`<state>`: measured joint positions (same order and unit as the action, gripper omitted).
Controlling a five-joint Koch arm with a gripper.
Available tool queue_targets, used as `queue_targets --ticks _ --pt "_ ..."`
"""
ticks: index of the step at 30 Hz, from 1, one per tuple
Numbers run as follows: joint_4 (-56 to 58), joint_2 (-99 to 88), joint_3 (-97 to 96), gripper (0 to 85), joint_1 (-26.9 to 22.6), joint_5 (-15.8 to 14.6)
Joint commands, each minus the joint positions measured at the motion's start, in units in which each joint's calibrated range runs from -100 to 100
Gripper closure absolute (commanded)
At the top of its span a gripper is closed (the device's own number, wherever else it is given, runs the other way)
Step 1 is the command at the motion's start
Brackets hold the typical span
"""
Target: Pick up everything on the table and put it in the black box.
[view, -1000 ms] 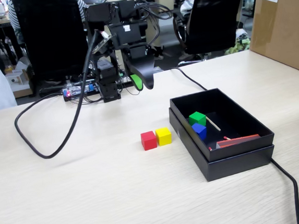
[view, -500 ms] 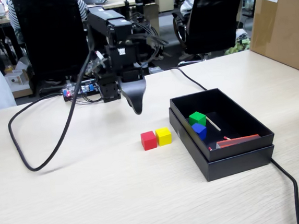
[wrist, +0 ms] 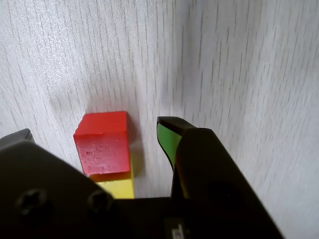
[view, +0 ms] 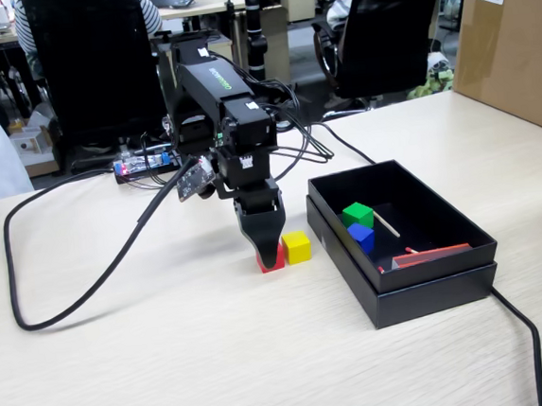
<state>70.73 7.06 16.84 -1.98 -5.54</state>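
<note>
Red glossy cube (wrist: pixel 102 144) sits on the pale wood-grain table (view: pixel 171 364), touching the yellow glossy cube (view: pixel 297 247) beside it, and the black gripper (view: pixel 271 255) has just swung down from above to bracket it, jaws parted, green-padded finger (wrist: pixel 168 139) on one side. Green cube (view: pixel 357 214) and blue cube (view: pixel 361 237) already lie in the matte black cardboard box (view: pixel 430 289), so two remain.
</note>
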Motion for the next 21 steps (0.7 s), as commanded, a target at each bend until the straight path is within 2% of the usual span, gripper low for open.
queue_targets --ticks 1,9,10,11,12,15,21 --pt "0.15 1.03 5.01 37.8 -0.10 0.10" --pt "0.15 5.97 8.82 44.8 -0.15 0.68" --pt "0.15 6.31 9.27 47.5 -0.20 0.68" --pt "0.07 6.77 10.08 56.7 -0.15 0.68" --pt "-0.11 6.89 10.45 61.6 -0.15 0.68" --pt "-0.36 7.00 10.99 72.0 -0.10 0.68" --pt "-0.45 0.58 9.45 73.8 0.24 0.68"
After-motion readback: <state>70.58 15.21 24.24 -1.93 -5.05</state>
